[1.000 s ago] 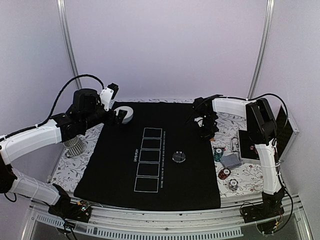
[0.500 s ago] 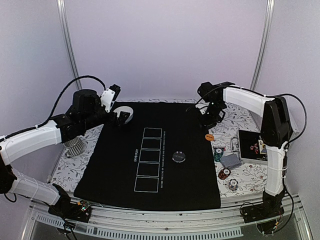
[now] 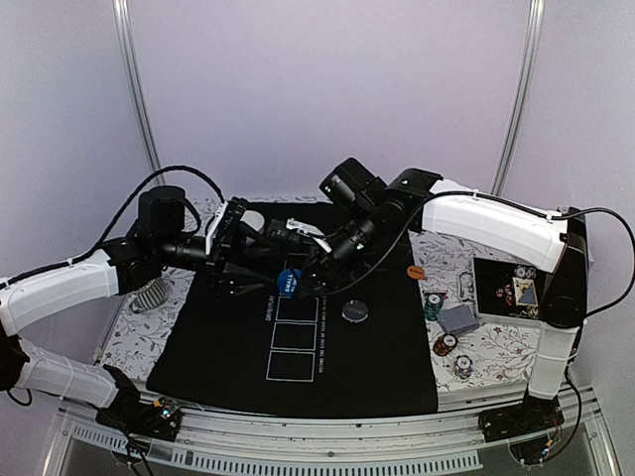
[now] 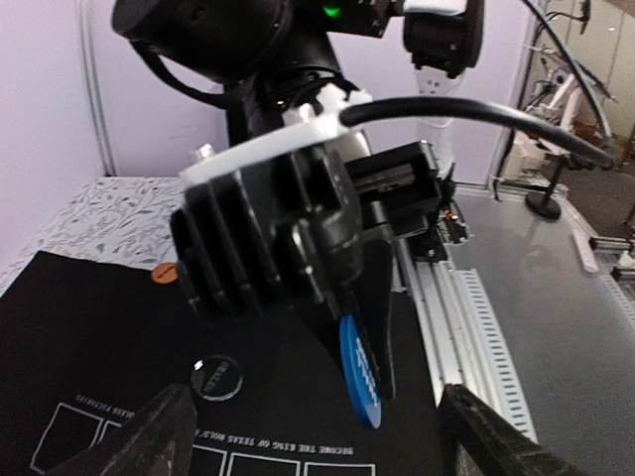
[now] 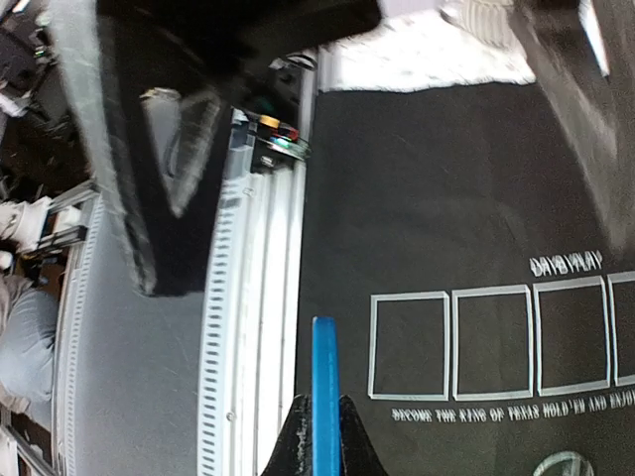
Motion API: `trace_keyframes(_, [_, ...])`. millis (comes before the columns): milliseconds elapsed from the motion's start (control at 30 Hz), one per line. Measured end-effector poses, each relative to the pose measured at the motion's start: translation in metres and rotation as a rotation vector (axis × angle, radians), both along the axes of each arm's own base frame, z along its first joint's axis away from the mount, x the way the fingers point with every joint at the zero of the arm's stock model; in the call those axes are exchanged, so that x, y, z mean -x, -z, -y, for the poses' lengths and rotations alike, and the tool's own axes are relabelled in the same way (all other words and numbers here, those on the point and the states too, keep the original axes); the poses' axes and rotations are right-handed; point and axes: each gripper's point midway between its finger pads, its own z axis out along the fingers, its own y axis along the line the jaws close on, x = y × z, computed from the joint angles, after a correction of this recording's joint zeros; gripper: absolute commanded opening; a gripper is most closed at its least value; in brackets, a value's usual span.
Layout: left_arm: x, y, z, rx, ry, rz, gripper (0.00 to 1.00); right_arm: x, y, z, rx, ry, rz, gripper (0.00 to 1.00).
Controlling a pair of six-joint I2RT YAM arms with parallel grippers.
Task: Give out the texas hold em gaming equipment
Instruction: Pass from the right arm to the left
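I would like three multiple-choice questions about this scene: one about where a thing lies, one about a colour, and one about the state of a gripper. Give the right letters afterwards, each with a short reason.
1. Where does the black disc lie?
A) on the black mat
B) on the stack of cards
C) inside a bowl

2. What colour is the held disc in the right gripper?
A) orange
B) blue
C) green

3. How does the left gripper stand?
A) open
B) shut on a card
C) shut on a chip

Answers:
1 A, it lies flat on the mat's dark cloth.
2 B, its blue edge shows in both wrist views.
3 A, its jaws stand wide apart, gripping nothing.
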Motion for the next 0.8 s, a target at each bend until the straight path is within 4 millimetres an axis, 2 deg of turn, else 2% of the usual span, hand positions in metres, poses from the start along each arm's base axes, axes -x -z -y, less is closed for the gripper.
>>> trace_keyframes(67, [0.009, -0.003, 0.001, 0.016, 0.056, -0.002, 0.74, 0.007, -0.008, -0.006, -0.049, -0.040, -0.004, 0.02])
trace_keyframes(167, [0.014, -0.004, 0.001, 0.024, 0.083, -0.001, 0.62, 0.004, -0.015, -0.010, -0.098, -0.057, 0.006, 0.02])
trace_keyframes(333, [0.021, -0.005, 0.001, 0.035, 0.128, -0.016, 0.55, 0.002, -0.021, -0.016, -0.134, -0.064, 0.031, 0.02])
trace_keyframes(667, [0.016, 0.003, 0.006, 0.013, 0.104, -0.046, 0.00, -0.001, -0.021, -0.023, -0.150, -0.062, 0.054, 0.02])
trace_keyframes(800, [0.010, 0.009, 0.005, -0.009, 0.057, -0.103, 0.00, -0.007, -0.015, -0.024, -0.135, -0.052, 0.095, 0.03])
